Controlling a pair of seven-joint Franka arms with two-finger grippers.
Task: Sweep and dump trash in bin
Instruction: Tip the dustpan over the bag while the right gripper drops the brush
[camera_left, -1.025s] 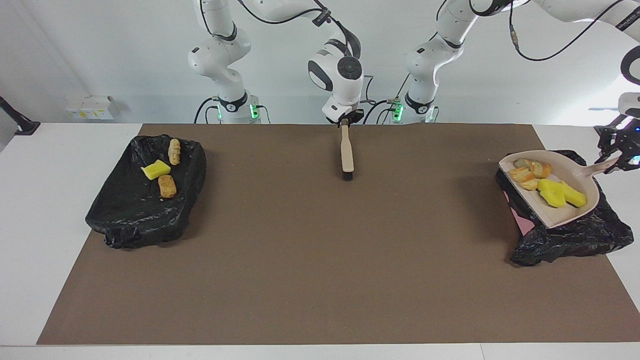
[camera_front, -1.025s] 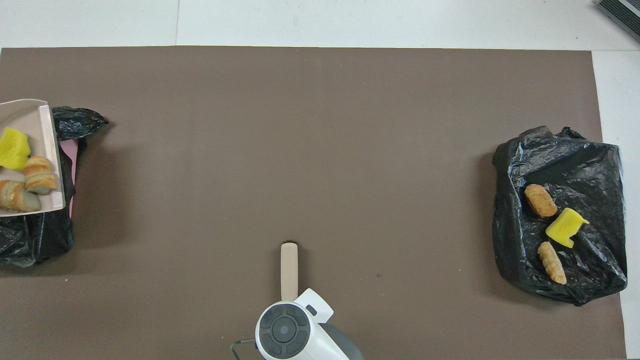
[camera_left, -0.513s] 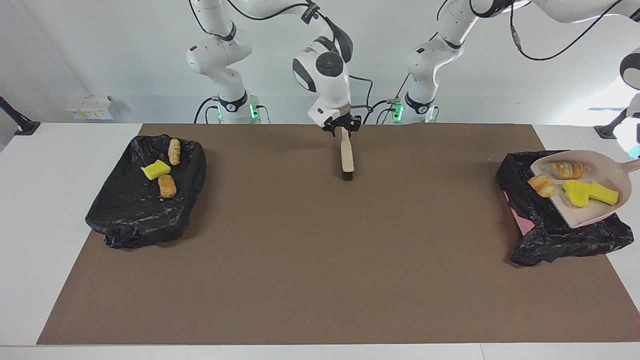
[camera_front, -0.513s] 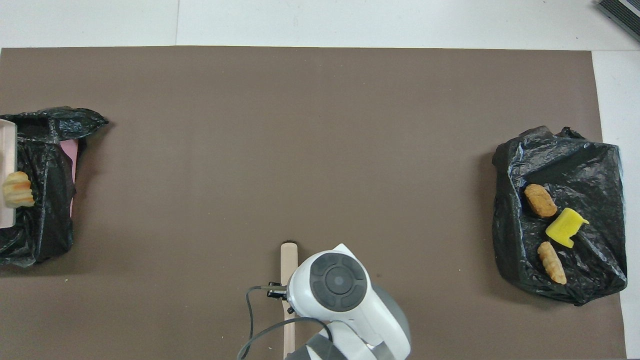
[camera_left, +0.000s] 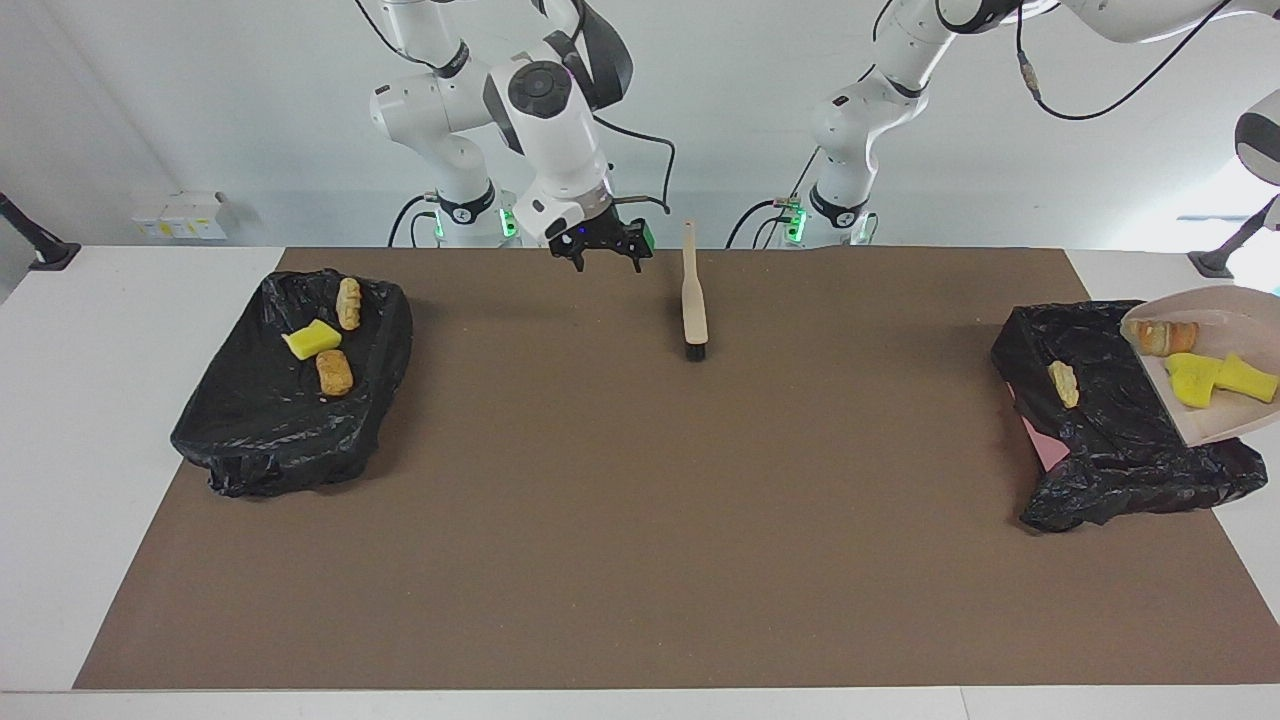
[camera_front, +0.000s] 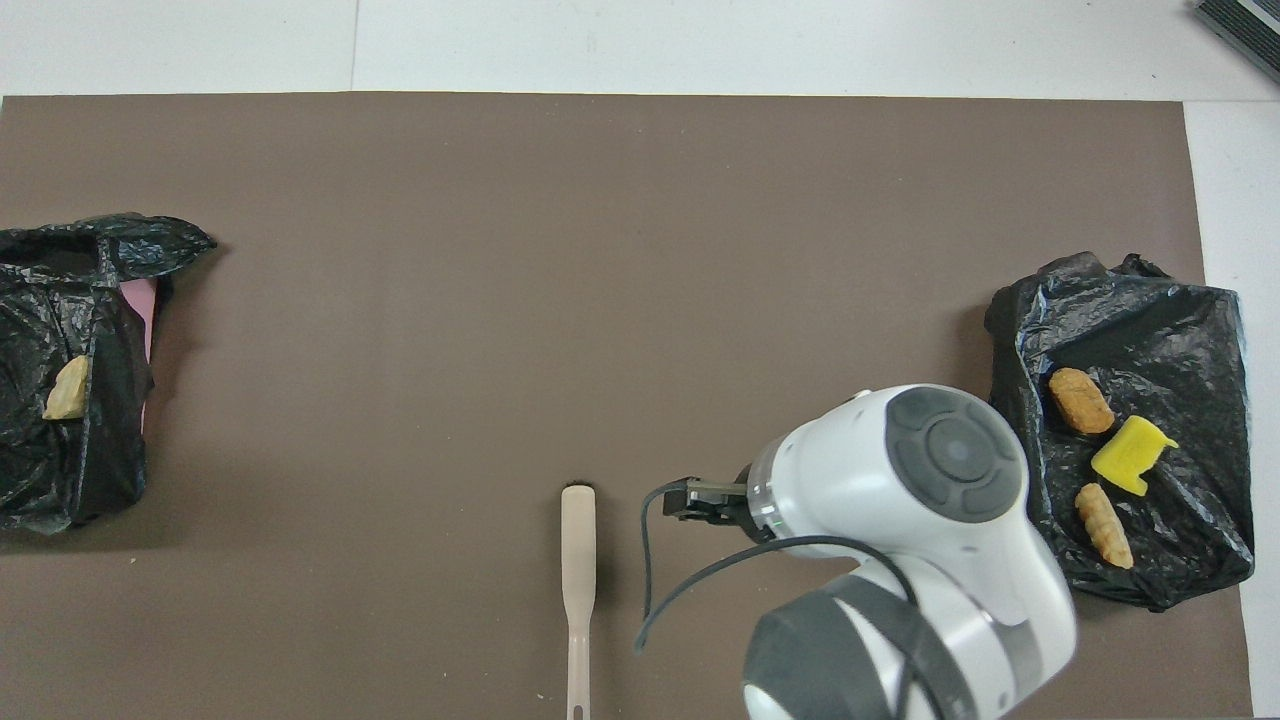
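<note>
Facing view showed my wide-open right gripper clear of the beige brush; my left gripper, offscreen, gripped the beige dustpan, half-emptied.

I see my right end effector up over the brown mat, fingers spread and empty, beside the brush lying flat. At the right arm's end, a black bag holds three bits of trash. At the left arm's end, the tilted dustpan carries three pieces above another black bag, where one lump lies.
</note>
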